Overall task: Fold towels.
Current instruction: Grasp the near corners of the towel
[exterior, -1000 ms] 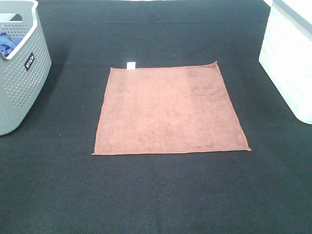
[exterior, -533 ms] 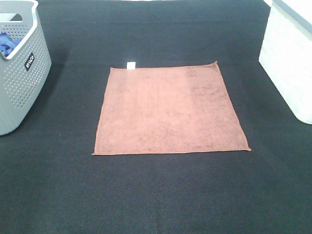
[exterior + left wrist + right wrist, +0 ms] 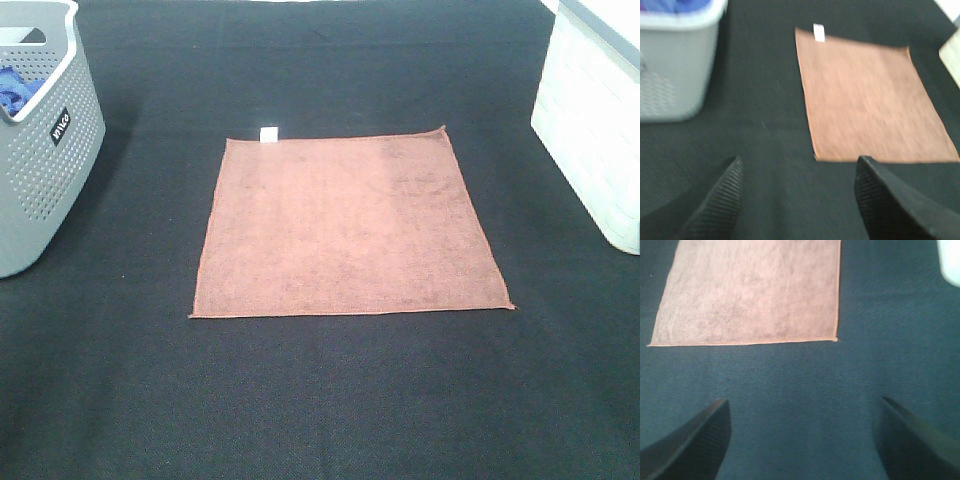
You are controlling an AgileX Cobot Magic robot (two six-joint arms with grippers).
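Black table (image 3: 320, 400) carries the towel (image 3: 345, 225), flat and unfolded at centre, white tag (image 3: 269, 134) on its far edge. Folding has not begun. Released and empty, left hand (image 3: 797, 165) and right hand (image 3: 803, 404) hover short of its near edge; the next move calls for grasping both near corners. Basket (image 3: 40, 150) label (image 3: 61, 127) is illegible

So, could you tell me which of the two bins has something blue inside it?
The grey perforated basket on the left: a blue item shows inside its rim. The white bin on the right shows no contents.
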